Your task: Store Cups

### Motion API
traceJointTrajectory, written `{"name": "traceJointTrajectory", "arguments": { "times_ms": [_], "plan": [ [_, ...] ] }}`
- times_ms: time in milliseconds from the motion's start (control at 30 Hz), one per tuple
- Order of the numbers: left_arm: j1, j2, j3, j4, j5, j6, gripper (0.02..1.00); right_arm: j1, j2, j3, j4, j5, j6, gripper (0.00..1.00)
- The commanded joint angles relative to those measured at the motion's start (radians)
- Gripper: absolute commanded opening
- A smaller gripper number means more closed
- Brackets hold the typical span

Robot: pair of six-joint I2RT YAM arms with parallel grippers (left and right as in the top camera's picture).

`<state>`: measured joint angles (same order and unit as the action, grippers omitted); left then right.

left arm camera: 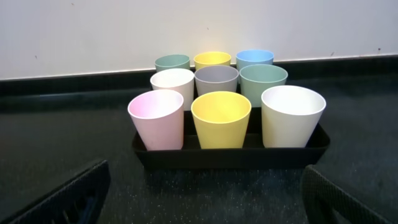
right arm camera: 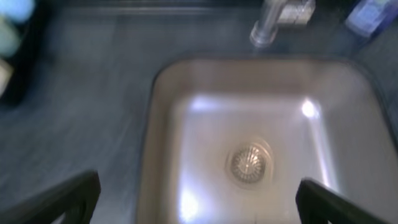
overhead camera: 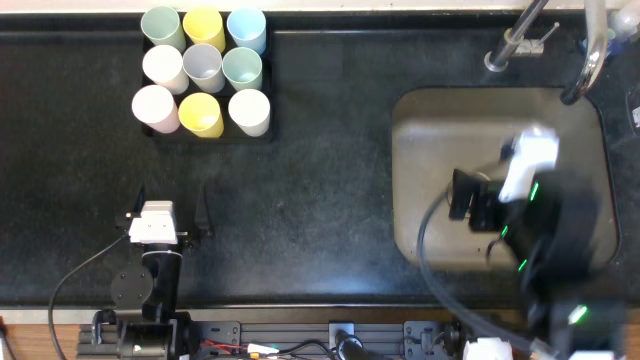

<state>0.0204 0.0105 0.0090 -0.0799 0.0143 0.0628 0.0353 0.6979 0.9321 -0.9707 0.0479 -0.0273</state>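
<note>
Dark speckled counter (overhead camera: 320, 200) runs wall to wall, with a steel sink (overhead camera: 430, 140) sunk into its right end. A black tray (left arm camera: 230, 157) sits at the back-left corner. Nine cups (left arm camera: 216, 79) stand upright in the tray, three rows of three, packed close. They look to me like light, stiff plastic, smooth and tapered, so I would pinch one wall at the rim, one finger inside. The front row is easiest, since neighbours crowd the rest. My left gripper (left arm camera: 202, 186) is spread wide near the front-left edge, facing the tray and well apart from it. My right gripper (right arm camera: 196, 190) is also spread, hanging over the sink. My best room to swing is the counter between tray and sink, and the sink's rim is what I must not clip.
</note>
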Motion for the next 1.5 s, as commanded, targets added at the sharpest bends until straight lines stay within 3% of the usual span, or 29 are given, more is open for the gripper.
{"name": "traceJointTrajectory", "arguments": {
  "times_ms": [33, 133, 400, 567, 1333, 1433, 1500],
  "plan": [
    [-0.001, -0.008, -0.001, -0.004, -0.002, 0.016, 0.998, 0.003, -0.337, -0.325, 0.312, 0.203, -0.022, 0.998],
    [-0.001, -0.008, -0.001, -0.004, -0.002, 0.016, 0.998, 0.004, -0.48, -0.46, 0.513, 0.265, -0.021, 0.996],
    [-0.001, -0.008, -0.001, -0.004, -0.002, 0.016, 0.998, 0.004, -0.637, -0.655, 0.688, 0.264, -0.021, 0.998],
    [-0.001, -0.008, -0.001, -0.004, -0.002, 0.016, 0.998, 0.013, -0.639, -0.816, 0.904, 0.263, -0.021, 0.998],
    [-0.001, -0.008, -0.001, -0.004, -0.002, 0.016, 0.998, 0.013, -0.639, -0.928, 0.925, 0.269, -0.021, 0.996],
    [-0.001, -0.008, -0.001, -0.004, -0.002, 0.016, 0.998, 0.013, -0.643, -0.928, 0.922, 0.198, 0.003, 0.998],
    [-0.001, -0.008, -0.001, -0.004, -0.002, 0.016, 0.998, 0.009, -0.644, -0.928, 0.915, 0.098, 0.02, 0.996]
  ]
}}
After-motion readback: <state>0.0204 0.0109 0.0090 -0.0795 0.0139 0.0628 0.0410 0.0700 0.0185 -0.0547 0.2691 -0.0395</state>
